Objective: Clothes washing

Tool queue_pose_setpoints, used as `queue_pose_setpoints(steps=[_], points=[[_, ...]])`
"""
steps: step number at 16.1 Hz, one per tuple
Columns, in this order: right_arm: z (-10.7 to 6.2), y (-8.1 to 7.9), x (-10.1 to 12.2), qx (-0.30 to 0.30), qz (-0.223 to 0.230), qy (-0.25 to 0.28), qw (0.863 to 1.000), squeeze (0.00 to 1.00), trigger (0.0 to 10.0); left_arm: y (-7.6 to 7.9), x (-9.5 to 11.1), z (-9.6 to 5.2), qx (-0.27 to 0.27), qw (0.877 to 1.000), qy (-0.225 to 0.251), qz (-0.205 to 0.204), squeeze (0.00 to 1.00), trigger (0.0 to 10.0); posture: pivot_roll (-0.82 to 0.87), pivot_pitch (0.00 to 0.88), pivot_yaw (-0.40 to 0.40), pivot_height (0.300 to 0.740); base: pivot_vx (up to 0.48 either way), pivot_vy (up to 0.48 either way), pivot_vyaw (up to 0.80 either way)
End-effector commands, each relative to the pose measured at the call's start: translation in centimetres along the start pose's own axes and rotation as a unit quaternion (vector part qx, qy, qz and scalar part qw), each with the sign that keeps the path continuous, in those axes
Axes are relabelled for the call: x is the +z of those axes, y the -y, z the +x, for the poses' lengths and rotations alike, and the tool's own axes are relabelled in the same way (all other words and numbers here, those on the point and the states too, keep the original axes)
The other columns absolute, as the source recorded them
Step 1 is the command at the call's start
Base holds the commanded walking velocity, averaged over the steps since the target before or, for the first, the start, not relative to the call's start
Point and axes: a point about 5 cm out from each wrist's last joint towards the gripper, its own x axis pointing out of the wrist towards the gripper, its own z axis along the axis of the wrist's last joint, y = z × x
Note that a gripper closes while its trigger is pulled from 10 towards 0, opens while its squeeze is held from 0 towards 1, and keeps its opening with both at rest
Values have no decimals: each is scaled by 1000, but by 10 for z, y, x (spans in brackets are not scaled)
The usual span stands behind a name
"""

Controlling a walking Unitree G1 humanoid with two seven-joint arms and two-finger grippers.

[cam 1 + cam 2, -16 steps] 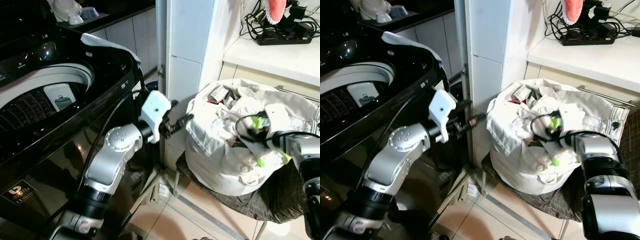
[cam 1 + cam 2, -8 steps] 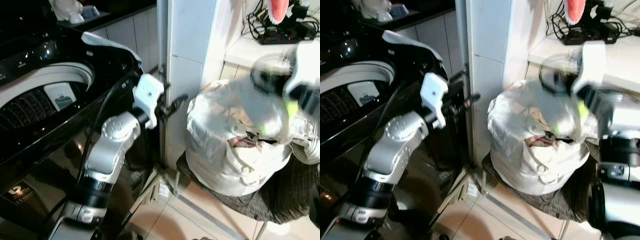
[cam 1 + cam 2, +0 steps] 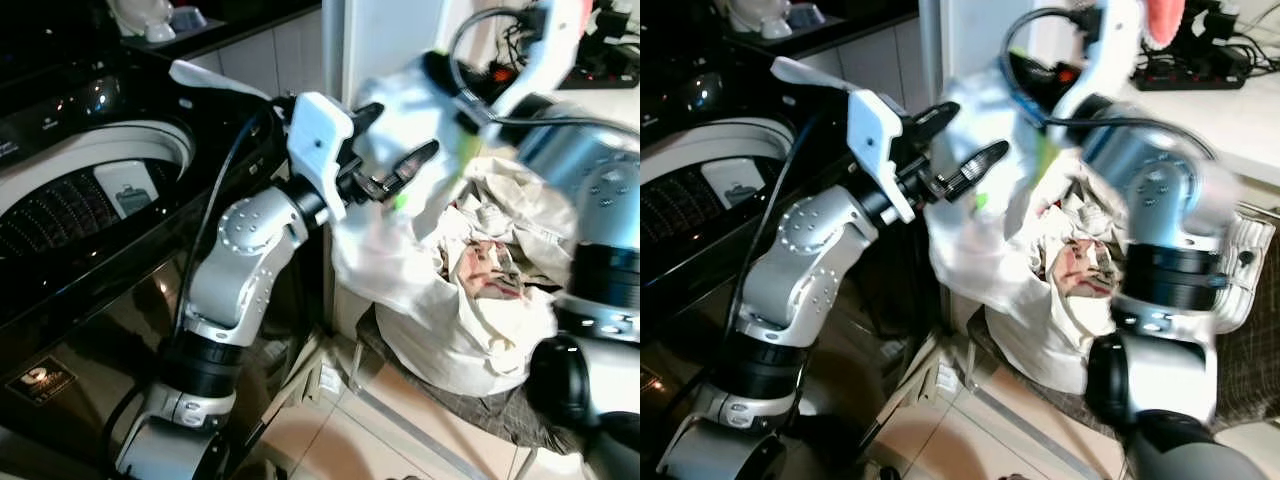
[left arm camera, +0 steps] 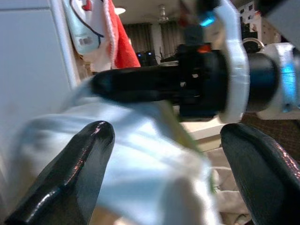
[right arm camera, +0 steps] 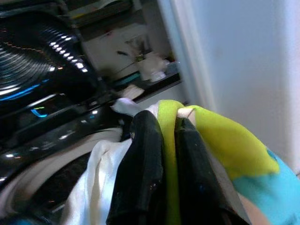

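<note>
White cloth, the garment [image 3: 400, 250] you are lifting, hangs from your right gripper [image 5: 164, 154], whose fingers are pinched tight on a yellow-green edge of it. The risk: its tail trails down to the laundry bag [image 3: 470, 330] below and could drag other clothes out or slip free. Your left gripper [image 3: 385, 165] is spread wide just beside the cloth (holding nothing), with the washing machine [image 3: 90, 190] behind it.

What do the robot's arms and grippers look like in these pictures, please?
Both arms are silver metal with rounded joints and black rings. The left arm ends in a white wrist block, and a black cable loops beside it. The left gripper and right gripper each have two long glossy black fingers.
</note>
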Motion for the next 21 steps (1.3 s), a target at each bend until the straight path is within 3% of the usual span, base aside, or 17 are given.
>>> queue_pose_setpoints(steps=[1, 4, 5, 6, 7, 8, 9, 10, 12, 14, 15, 16, 21], points=[[1, -7, 11, 11, 10, 17, 1000, 0, 0, 5, 2, 0, -14, 1000, 1, 9, 1000, 10000, -41, 0, 23, 740, 0, 0, 0], [10, -26, 5, 42, 45, 11, 998, 0, 0, 3, -2, -1, 5, 1000, -16, 16, 1000, 10000, -33, 0, 15, 740, 0, 0, 0], [11, -35, 3, 62, 56, 5, 997, 0, 0, -4, -5, 1, 41, 997, -32, 48, 1000, 10000, -32, 0, 16, 740, 0, 0, 0], [12, -44, 0, 81, 64, -2, 995, 0, 0, -16, -7, 2, 102, 990, -45, 90, 894, 10000, -33, 0, 17, 740, 0, 0, 0], [12, -47, -1, 86, 69, -3, 994, 0, 0, -19, -7, 2, 115, 987, -47, 100, 800, 10000, -33, 0, 17, 740, 0, 0, 0], [12, -51, -2, 95, 74, -6, 993, 0, 0, -24, -7, 2, 132, 982, -54, 121, 490, 10000, -35, 0, 19, 740, 0, 0, 0], [11, -54, -3, 100, 78, -8, 992, 0, 0, -29, -6, 2, 153, 978, -56, 132, 106, 10000, -35, 0, 19, 740, 0, 0, 0], [10, -56, -3, 105, 82, -11, 991, 0, 0, -35, -5, 0, 174, 973, -56, 141, 55, 10000, -35, 0, 19, 740, 0, 0, 0], [9, -57, -3, 108, 84, -12, 991, 0, 0, -40, -2, 0, 193, 969, -48, 145, 55, 10000, -42, 0, 26, 740, 0, 0, 0], [8, -56, -2, 106, 88, -12, 990, 0, 0, -34, -1, 2, 173, 976, -28, 127, 47, 9686, -42, 0, 26, 740, 0, 0, 0], [7, -54, -2, 102, 90, -12, 991, 0, 0, -32, -2, 2, 168, 979, -22, 114, 8, 4196, -43, 0, 29, 740, 0, 0, 0], [7, -54, -2, 102, 93, -12, 990, 0, 0, -30, -3, 3, 166, 980, -19, 108, 0, 0, -43, 0, 29, 740, 0, 0, 0], [7, -57, -3, 106, 97, -14, 990, 0, 0, -29, -4, 2, 160, 982, -14, 98, 0, 0, -45, 0, 31, 740, 0, 0, 0]])
